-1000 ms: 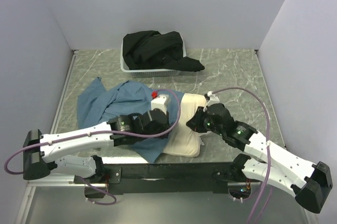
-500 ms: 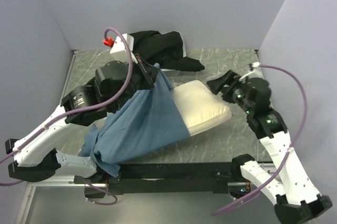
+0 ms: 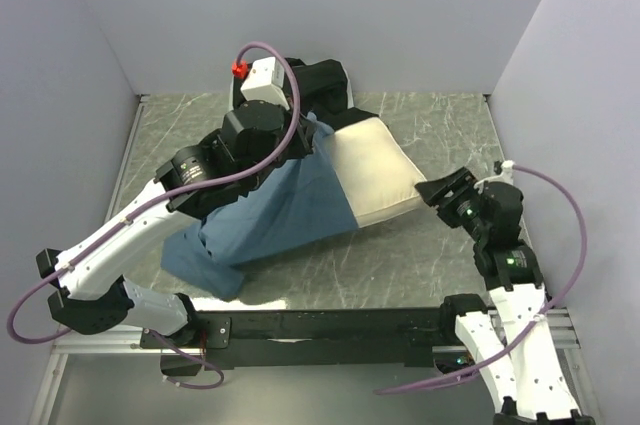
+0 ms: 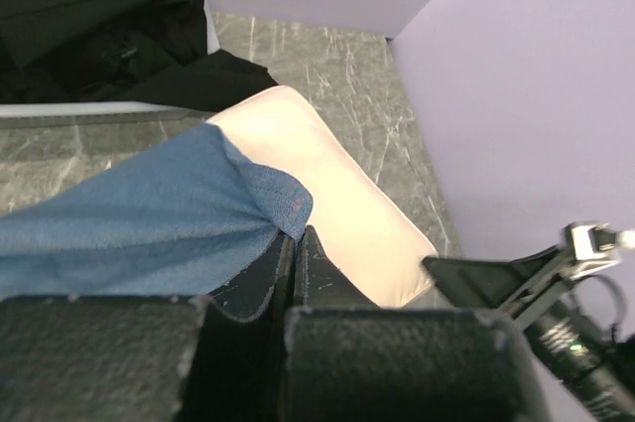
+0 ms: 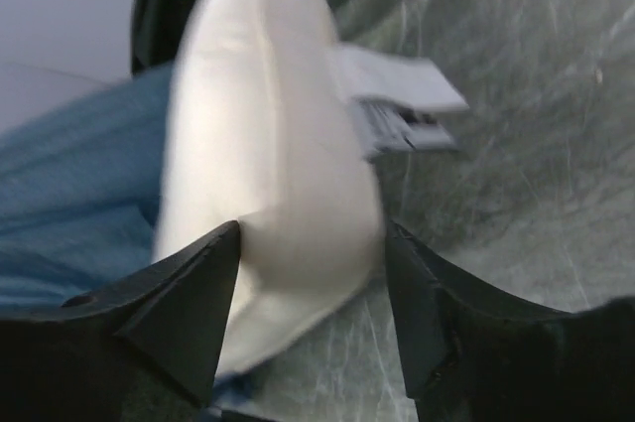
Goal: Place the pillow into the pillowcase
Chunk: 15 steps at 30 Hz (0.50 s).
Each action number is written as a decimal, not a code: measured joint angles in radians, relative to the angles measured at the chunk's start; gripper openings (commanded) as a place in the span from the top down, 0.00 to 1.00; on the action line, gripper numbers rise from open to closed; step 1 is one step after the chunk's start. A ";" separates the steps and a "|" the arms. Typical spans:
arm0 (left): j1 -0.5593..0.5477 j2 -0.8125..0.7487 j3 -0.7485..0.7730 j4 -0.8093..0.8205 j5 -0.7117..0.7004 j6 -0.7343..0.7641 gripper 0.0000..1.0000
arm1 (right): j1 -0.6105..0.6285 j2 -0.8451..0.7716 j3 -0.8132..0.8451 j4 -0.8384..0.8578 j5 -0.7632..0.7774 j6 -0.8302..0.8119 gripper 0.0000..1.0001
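**A:** So what's different from a second ago? Back then we've got everything lying flat, well in front of the black cloth. Now our left gripper is up just in front of that cloth, pinched tight on the pillowcase hem and lifting the mouth.

**B:** Yep, and the pillow swings round with it. Its far corner is close to the black cloth and its left part is under the blue. Our right gripper sits well in front and right of the cloth, fingers set wide at the pillow's tagged end.

**A:** We reckon it's only partly in, since most of it is still bare. It needs more shoving.
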 measured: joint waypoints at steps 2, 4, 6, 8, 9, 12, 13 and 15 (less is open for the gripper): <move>0.007 0.000 0.000 0.009 0.002 0.011 0.99 | -0.018 -0.010 -0.065 0.017 -0.031 0.021 0.47; 0.012 0.000 0.000 0.012 0.005 0.019 0.99 | -0.037 -0.018 -0.143 0.046 -0.080 0.044 0.52; 0.013 0.000 0.000 0.010 0.011 0.024 0.99 | -0.045 -0.022 -0.222 0.097 -0.151 0.073 0.54; 0.014 0.000 0.000 0.008 0.014 0.037 0.99 | -0.047 -0.024 -0.323 0.220 -0.247 0.130 0.54; 0.016 0.000 0.000 0.008 0.014 0.038 0.99 | -0.046 -0.018 -0.382 0.297 -0.297 0.167 0.55; 0.019 0.000 0.000 0.005 0.019 0.042 0.99 | -0.037 0.032 -0.518 0.479 -0.410 0.274 0.52; 0.019 0.000 0.000 0.003 0.020 0.042 0.99 | -0.034 0.047 -0.537 0.505 -0.425 0.293 0.49; 0.019 0.000 0.000 0.003 0.023 0.045 0.99 | -0.033 0.071 -0.558 0.540 -0.437 0.322 0.44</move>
